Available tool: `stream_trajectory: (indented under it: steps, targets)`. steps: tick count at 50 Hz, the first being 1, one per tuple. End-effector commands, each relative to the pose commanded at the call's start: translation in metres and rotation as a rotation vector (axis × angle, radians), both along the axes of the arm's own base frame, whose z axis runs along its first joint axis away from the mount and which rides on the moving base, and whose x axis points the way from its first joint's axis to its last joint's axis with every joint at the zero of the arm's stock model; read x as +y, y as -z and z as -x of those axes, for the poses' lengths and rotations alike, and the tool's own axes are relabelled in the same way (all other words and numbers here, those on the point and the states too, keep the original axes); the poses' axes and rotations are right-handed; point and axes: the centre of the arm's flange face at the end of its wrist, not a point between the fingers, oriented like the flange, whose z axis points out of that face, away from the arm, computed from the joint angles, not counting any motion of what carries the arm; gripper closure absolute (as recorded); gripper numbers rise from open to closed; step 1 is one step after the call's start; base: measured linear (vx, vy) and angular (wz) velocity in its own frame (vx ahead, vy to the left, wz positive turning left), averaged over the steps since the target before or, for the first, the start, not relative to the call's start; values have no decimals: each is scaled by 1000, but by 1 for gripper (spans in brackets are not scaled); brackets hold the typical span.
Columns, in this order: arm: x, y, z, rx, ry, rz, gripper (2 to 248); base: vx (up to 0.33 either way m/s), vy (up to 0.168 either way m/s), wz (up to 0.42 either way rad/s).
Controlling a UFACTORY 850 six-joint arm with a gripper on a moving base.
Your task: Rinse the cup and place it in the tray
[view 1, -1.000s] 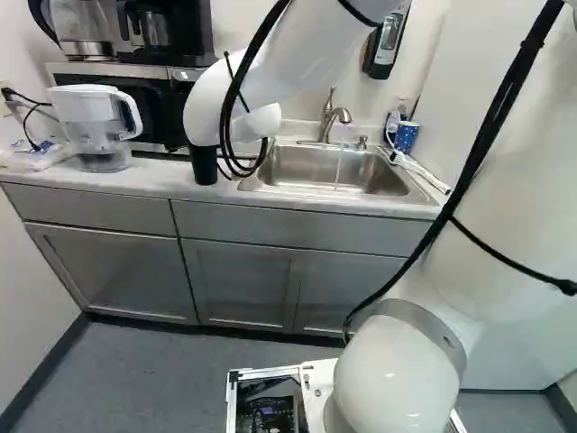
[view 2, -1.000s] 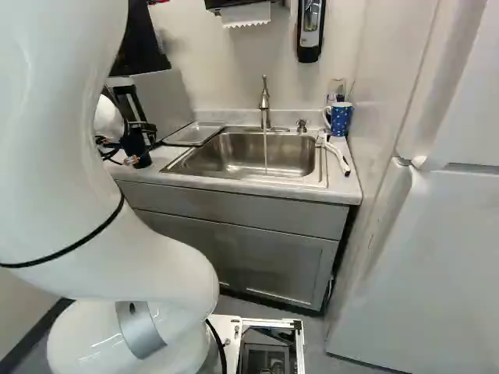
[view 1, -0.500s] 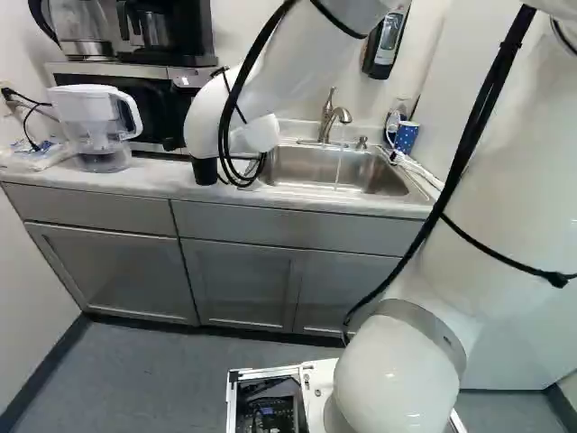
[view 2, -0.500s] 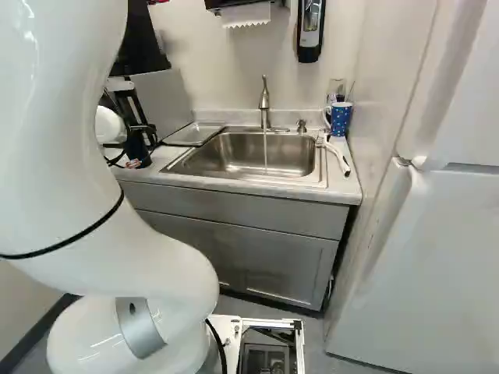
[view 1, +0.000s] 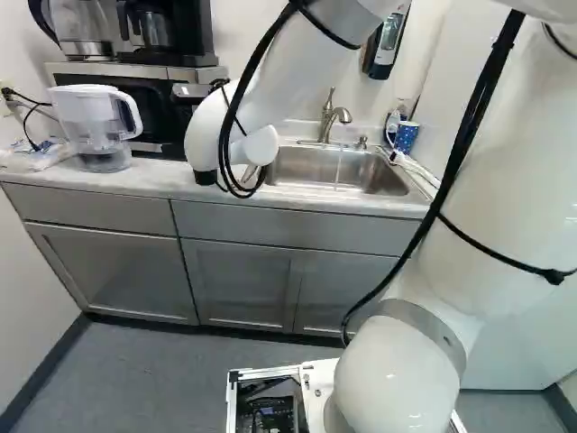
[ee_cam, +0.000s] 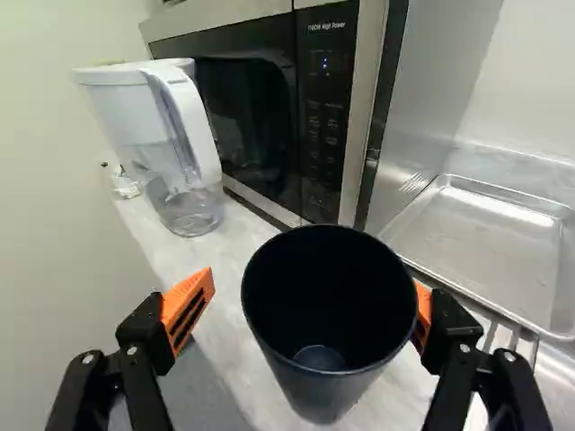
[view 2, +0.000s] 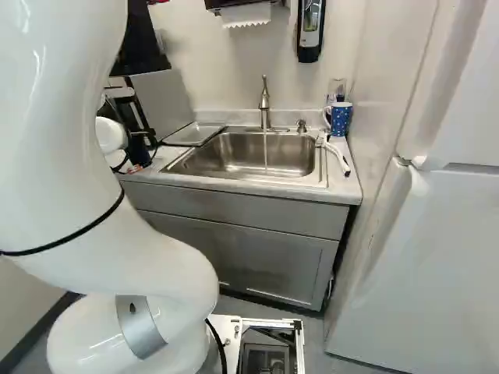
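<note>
In the right base view my gripper (view 2: 143,153) is partly hidden by the arm, low at the counter left of the sink. A black cup (ee_cam: 325,305) stands upright on the counter between the fingers of my gripper (ee_cam: 305,310) in the wrist view. One orange pad (ee_cam: 189,310) is apart from the cup; the other is partly hidden behind its rim. The left base view shows only the lower part of the cup (view 1: 206,178) under the wrist. A metal tray (view 2: 193,133) lies left of the sink (view 2: 249,156), where water (view 2: 265,152) runs from the faucet (view 2: 264,101).
A microwave (ee_cam: 269,108) stands close behind the cup, with a water pitcher (ee_cam: 162,135) beside it. At the sink's right are a blue cup (view 2: 341,118) and a white brush (view 2: 337,154). The fridge (view 2: 421,257) stands farther right.
The arm's wrist has lowered and shifted around the cup, covering more of it in the left base view. The cup has kept its place on the counter. The base has not moved.
</note>
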Motion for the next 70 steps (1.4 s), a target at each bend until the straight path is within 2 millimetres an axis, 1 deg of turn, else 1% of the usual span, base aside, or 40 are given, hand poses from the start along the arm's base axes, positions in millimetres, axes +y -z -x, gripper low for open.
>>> stream_trajectory:
  steps: [9, 25, 61, 62, 66, 67, 70]
  targets:
    - [-3, 9, 5, 7, 0, 6, 3, 0, 0, 0]
    - [-18, 25, 16, 23, 10, 19, 3, 0, 0, 0]
    - [-18, 24, 16, 13, 11, 12, 4, 0, 0, 0]
    - [-18, 24, 16, 13, 11, 12, 37, 0, 0, 0]
    - [-18, 24, 16, 13, 11, 12, 37, 0, 0, 0]
    - [-18, 24, 16, 13, 11, 12, 76, 0, 0, 0]
    - [-18, 24, 16, 13, 11, 12, 76, 0, 0, 0]
